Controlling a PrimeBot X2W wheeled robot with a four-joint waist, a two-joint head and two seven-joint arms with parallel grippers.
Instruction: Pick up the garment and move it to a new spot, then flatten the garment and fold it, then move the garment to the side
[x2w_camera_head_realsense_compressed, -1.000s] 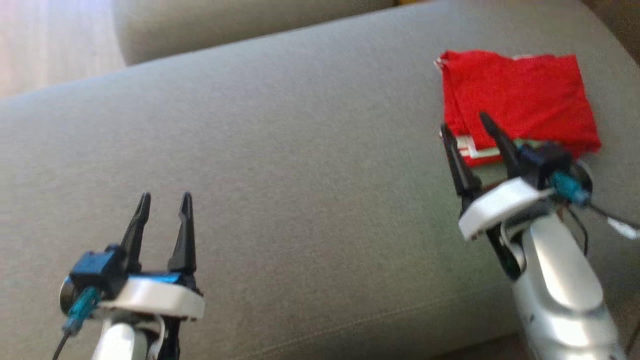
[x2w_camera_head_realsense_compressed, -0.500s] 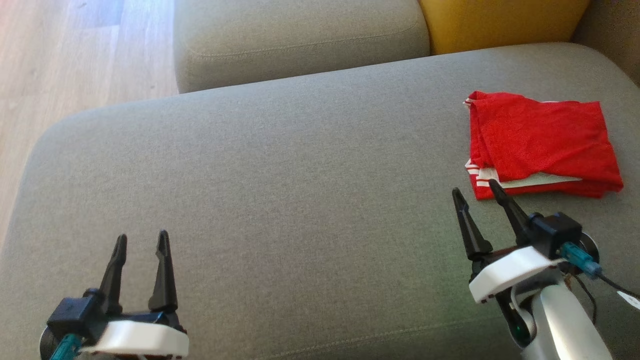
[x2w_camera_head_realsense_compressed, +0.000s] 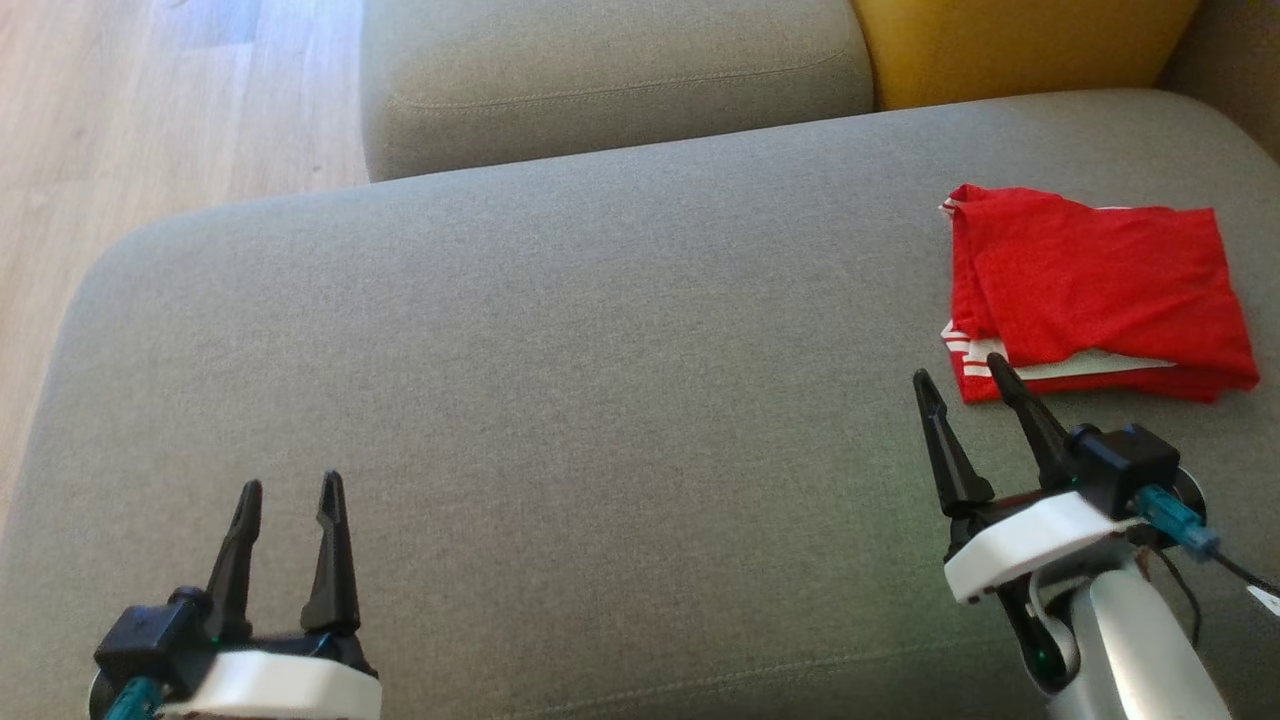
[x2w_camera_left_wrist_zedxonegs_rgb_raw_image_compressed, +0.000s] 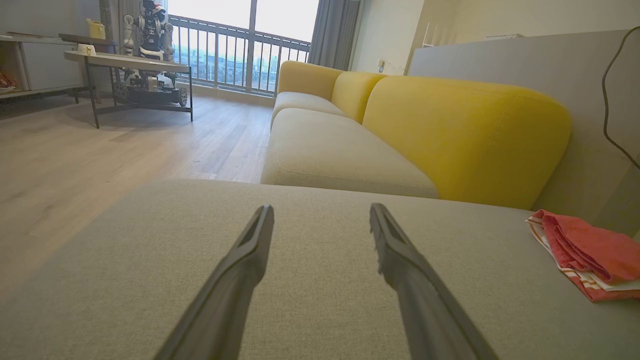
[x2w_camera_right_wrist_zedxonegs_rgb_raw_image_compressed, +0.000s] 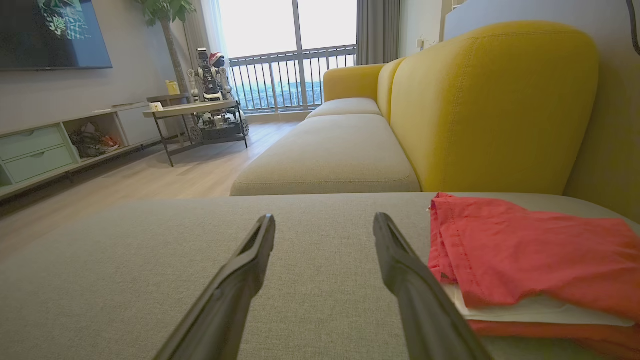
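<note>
A red garment (x2w_camera_head_realsense_compressed: 1095, 285) with white stripes lies folded flat at the right end of the grey sofa cushion (x2w_camera_head_realsense_compressed: 560, 400). It also lies at the right in the left wrist view (x2w_camera_left_wrist_zedxonegs_rgb_raw_image_compressed: 590, 255) and close on the right in the right wrist view (x2w_camera_right_wrist_zedxonegs_rgb_raw_image_compressed: 530, 255). My right gripper (x2w_camera_head_realsense_compressed: 962, 372) stands open at the garment's near left corner, nothing between its fingers. At the lower left my left gripper (x2w_camera_head_realsense_compressed: 290, 485) is open and empty over bare cushion, far from the garment.
A second beige seat cushion (x2w_camera_head_realsense_compressed: 610, 80) and a yellow backrest (x2w_camera_head_realsense_compressed: 1020, 45) lie beyond. Wooden floor (x2w_camera_head_realsense_compressed: 120, 110) runs off the cushion's left edge. A low table with a robot (x2w_camera_right_wrist_zedxonegs_rgb_raw_image_compressed: 200, 107) behind it stands across the room, with a cabinet (x2w_camera_right_wrist_zedxonegs_rgb_raw_image_compressed: 55, 145) along the wall.
The head camera has tilted up and back, showing more of the sofa. My right gripper has drawn back, but its right fingertip still overlaps the garment's near edge. Both grippers stay open.
</note>
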